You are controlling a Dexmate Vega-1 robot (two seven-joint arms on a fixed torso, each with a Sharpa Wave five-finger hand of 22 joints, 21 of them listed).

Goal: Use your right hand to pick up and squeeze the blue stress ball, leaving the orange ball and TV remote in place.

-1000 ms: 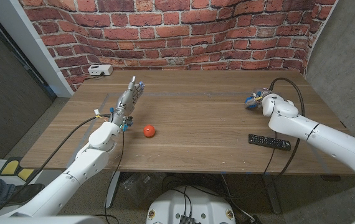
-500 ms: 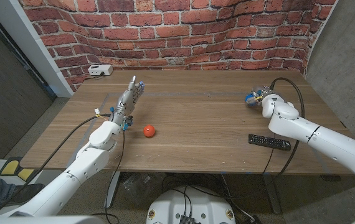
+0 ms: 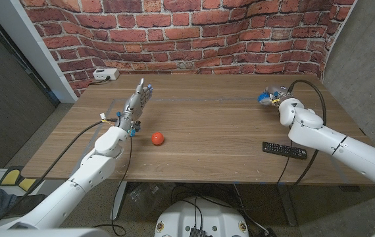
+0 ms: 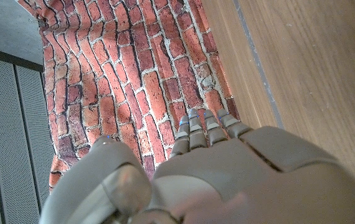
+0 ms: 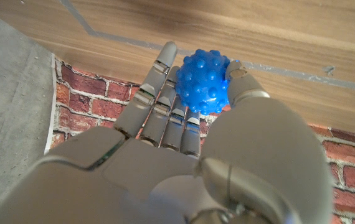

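The blue spiky stress ball point(image 5: 203, 81) sits between the fingers and thumb of my right hand point(image 5: 184, 155), which holds it. In the head view that hand point(image 3: 276, 97) is at the table's far right, with the blue ball point(image 3: 264, 100) showing at its left side. The orange ball point(image 3: 157, 138) lies on the table left of centre. The black TV remote point(image 3: 284, 150) lies near the front right edge, under my right forearm. My left hand point(image 3: 137, 105) stands behind and left of the orange ball with fingers stretched out, holding nothing.
A small white box point(image 3: 106, 74) sits at the table's far left corner by the brick wall point(image 3: 194, 33). A black cable point(image 3: 309, 99) loops over my right arm. The wooden table point(image 3: 207, 118) stretches between the two hands.
My right hand has shifted a little farther back and to the right with the blue ball in it. The left hand, orange ball and remote have not moved.
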